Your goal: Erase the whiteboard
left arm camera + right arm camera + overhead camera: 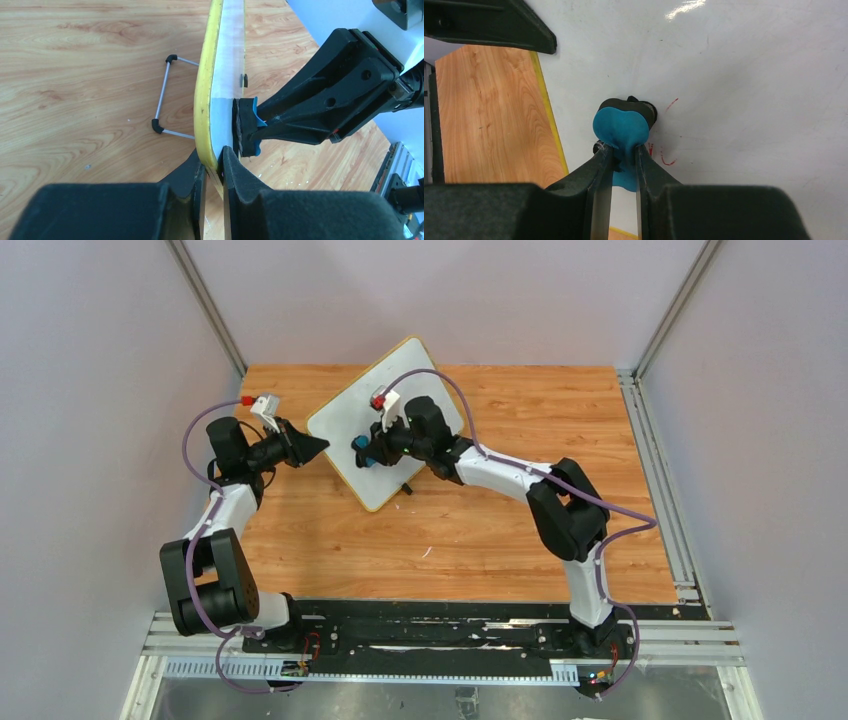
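Note:
The whiteboard (345,430), white with a thin yellow frame, stands tilted on the wooden table at the back centre. My left gripper (320,447) is shut on its left edge; in the left wrist view the fingertips (214,160) pinch the yellow frame (204,95). My right gripper (362,452) is shut on a small blue eraser (619,127) and presses its black felt (242,131) flat against the board's face (749,100). Faint red marks (666,161) sit just right of the eraser. The blue body (255,112) shows between the right fingers.
The board's thin wire stand (162,100) rests on the wood behind it, and a small black foot (405,487) sits at its near corner. Bare wooden table (500,540) lies in front. Metal rails (660,490) run along the right edge; grey walls enclose the space.

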You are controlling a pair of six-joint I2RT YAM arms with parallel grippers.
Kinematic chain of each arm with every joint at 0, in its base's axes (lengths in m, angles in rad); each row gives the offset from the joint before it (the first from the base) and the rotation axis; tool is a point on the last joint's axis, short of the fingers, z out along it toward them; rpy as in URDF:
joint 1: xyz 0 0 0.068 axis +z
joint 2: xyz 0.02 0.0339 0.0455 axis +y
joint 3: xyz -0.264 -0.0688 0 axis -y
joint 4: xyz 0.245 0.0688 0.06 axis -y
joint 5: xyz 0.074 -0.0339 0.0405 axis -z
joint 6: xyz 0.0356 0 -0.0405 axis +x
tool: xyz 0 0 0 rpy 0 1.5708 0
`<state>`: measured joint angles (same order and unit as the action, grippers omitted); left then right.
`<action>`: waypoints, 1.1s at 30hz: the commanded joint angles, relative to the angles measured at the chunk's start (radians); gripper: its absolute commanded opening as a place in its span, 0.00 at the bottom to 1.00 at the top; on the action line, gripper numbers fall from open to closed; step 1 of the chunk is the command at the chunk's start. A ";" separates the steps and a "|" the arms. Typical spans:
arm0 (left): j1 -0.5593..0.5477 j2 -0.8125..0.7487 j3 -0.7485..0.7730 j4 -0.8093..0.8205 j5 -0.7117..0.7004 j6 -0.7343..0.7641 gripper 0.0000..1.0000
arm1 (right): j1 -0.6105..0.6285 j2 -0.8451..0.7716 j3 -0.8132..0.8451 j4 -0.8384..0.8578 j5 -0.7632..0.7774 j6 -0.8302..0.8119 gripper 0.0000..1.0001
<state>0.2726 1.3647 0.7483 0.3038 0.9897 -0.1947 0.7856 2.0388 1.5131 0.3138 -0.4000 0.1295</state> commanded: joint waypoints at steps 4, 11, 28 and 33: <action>-0.003 -0.006 -0.006 -0.055 -0.025 0.113 0.00 | -0.071 0.023 0.059 -0.061 0.022 -0.044 0.01; -0.003 0.002 -0.003 -0.057 -0.027 0.115 0.00 | -0.208 0.059 0.137 -0.130 0.018 -0.071 0.00; -0.004 0.004 -0.001 -0.055 -0.032 0.115 0.00 | -0.098 0.029 0.130 -0.117 -0.011 -0.038 0.01; -0.004 -0.005 -0.003 -0.057 -0.029 0.112 0.00 | -0.024 0.025 0.122 -0.096 -0.016 -0.015 0.01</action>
<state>0.2737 1.3628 0.7483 0.2916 0.9848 -0.1883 0.6704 2.0731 1.6558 0.1917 -0.3870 0.0845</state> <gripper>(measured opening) 0.167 0.196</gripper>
